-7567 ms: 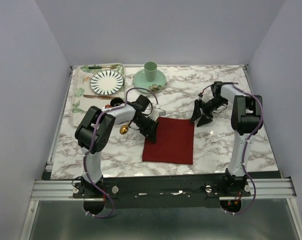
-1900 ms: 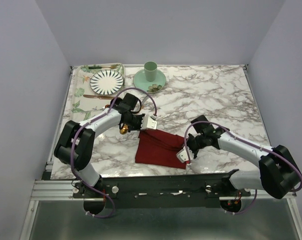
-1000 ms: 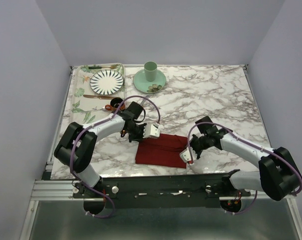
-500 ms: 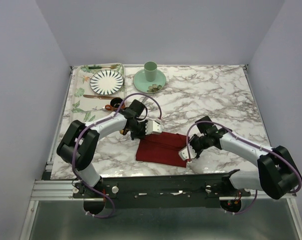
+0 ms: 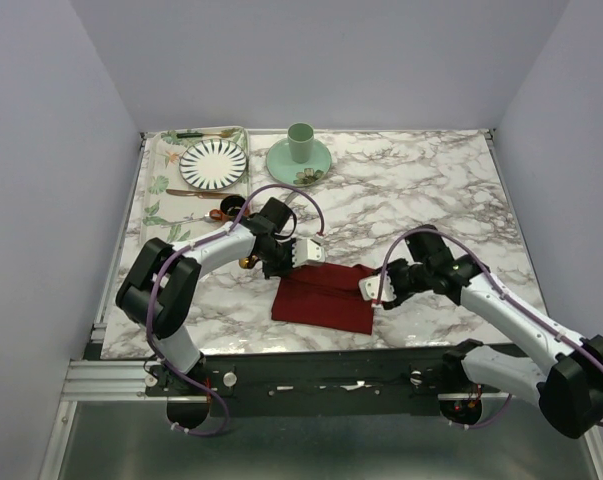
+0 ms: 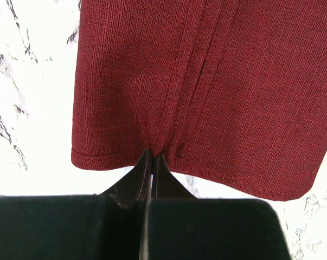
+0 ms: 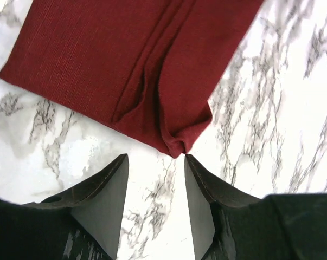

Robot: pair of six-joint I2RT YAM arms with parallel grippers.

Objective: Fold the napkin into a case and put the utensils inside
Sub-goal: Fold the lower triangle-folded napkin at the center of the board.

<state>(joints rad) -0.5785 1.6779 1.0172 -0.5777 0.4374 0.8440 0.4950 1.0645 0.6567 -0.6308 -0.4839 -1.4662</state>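
Note:
The dark red napkin (image 5: pixel 321 297) lies folded over into a wide band near the table's front edge. In the left wrist view its cloth (image 6: pixel 206 81) shows a fold seam running down the middle. My left gripper (image 5: pixel 279 270) is at its left end, jaws shut on the cloth's edge (image 6: pixel 152 154). My right gripper (image 5: pixel 379 296) is open just off the right end; a bunched corner of the napkin (image 7: pixel 177 146) sits just beyond the fingertips (image 7: pixel 155 157), untouched. The gold spoon (image 5: pixel 246 262) peeks out beside my left arm. The knife is on the floral tray.
A floral tray (image 5: pixel 161 190) at the back left holds a striped plate (image 5: pixel 213 163), a green-handled utensil (image 5: pixel 196 134) and a brown-gold utensil (image 5: pixel 193 194). A green cup (image 5: pixel 300 142) stands on a saucer (image 5: pixel 299 160) at the back centre. A small dark object (image 5: pixel 228 208) lies near my left arm.
The flat square napkin was folded toward the front by both grippers. In the last half second my right gripper moved near the right end, empty and partly closing.

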